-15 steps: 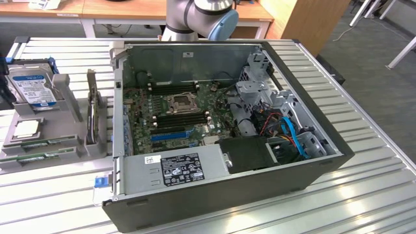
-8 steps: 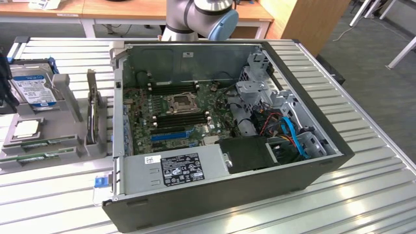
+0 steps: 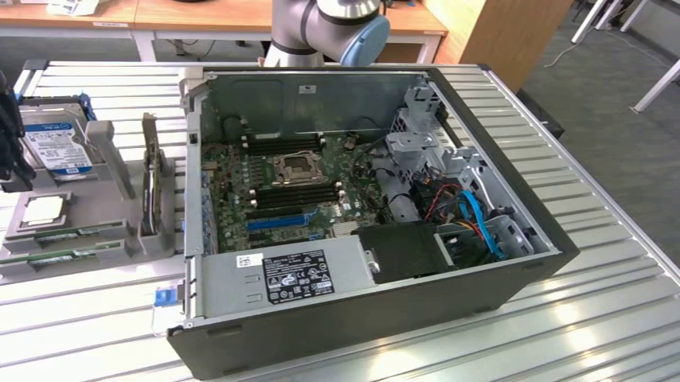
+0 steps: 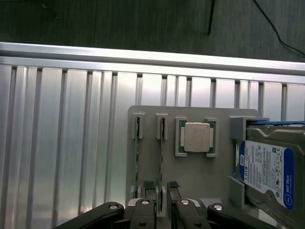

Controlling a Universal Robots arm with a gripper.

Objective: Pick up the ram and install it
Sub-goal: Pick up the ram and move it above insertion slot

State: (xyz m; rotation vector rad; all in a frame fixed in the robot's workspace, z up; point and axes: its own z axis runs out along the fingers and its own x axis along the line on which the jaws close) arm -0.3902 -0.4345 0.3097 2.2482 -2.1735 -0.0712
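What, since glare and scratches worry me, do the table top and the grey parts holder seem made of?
Table top: probably aluminium, bare and semi-glossy; its ribbed silver slats throw bright reflections. Parts holder: likely plastic, matte grey; flat even colour without shine. Whether it is moulded or printed I cannot tell.

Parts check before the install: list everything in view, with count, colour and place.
Table: one, silver, slatted, under everything.
Computer case: one, black, open, mid-table.
Motherboard: one, green, inside the case.
Power supply: one, grey, inside the case.
Tray: one, grey, exterior view's left of the case.
Ram sticks: two, green, in tray slots.
Processor: one, silver, in the tray.
Hard drive: one, blue-labelled, on the tray.
Expansion card: one, grey, upright on the tray.
Arm: one, grey and blue, beyond the case.
Hand: one, black, open, over the ram sticks.
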